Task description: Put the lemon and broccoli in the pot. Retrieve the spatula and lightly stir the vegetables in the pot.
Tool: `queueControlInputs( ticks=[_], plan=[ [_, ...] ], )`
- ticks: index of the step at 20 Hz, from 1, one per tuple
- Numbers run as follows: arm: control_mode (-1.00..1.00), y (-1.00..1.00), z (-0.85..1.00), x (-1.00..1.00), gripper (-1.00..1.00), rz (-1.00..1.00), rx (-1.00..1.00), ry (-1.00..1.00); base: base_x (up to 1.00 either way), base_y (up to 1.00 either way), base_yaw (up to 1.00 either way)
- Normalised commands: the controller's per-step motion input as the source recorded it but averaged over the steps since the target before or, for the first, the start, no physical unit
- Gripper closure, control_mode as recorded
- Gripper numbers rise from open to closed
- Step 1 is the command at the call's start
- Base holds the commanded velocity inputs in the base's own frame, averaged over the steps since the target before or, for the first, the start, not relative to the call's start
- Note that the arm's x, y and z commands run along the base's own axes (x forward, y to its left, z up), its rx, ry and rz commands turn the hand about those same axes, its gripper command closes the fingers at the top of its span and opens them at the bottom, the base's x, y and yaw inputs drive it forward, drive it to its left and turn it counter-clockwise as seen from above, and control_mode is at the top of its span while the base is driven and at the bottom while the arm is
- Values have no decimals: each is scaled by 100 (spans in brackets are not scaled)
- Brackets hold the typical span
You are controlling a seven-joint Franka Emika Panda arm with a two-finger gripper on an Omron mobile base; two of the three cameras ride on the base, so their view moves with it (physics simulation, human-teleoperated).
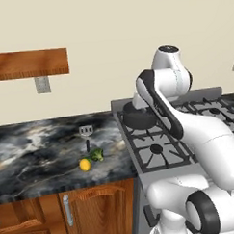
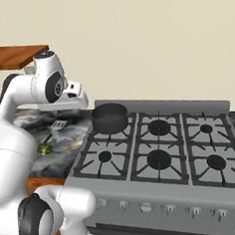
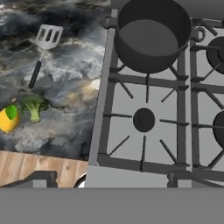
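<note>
Since the pot [image 3: 151, 35] on the far-left burner of the stove [image 3: 144, 120] is empty, the first job is probably fetching the lemon [image 1: 85, 164], which lies on the counter [image 1: 33, 151] touching the broccoli [image 1: 96, 154], the spatula [image 1: 86, 134] just beyond. With jaws spread wide and holding nothing, the gripper [image 2: 77, 97] hovers high near the pot. It should swing left, descend squarely over the lemon, and close without nudging the floret.

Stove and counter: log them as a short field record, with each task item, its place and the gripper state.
pot: empty, on the stove's rear left burner
lemon: on the marble counter, touching the broccoli
broccoli: on the counter, between lemon and spatula handle
spatula: flat on the counter, head toward the wall
gripper: open, holding nothing, above the counter beside the pot
task progress: nothing in the pot yet
</note>
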Motion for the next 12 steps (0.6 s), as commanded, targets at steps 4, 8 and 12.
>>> queueControlInputs(
  ticks=[4,8,12],
  plan=[
    [-100,65,-21,12,-100,0,3,-8,0,0,0],
    [-100,54,-33,12,-100,0,1,-20,0,0,0],
    [-100,56,-45,17,-100,0,0,-11,0,0,0]
  ],
)
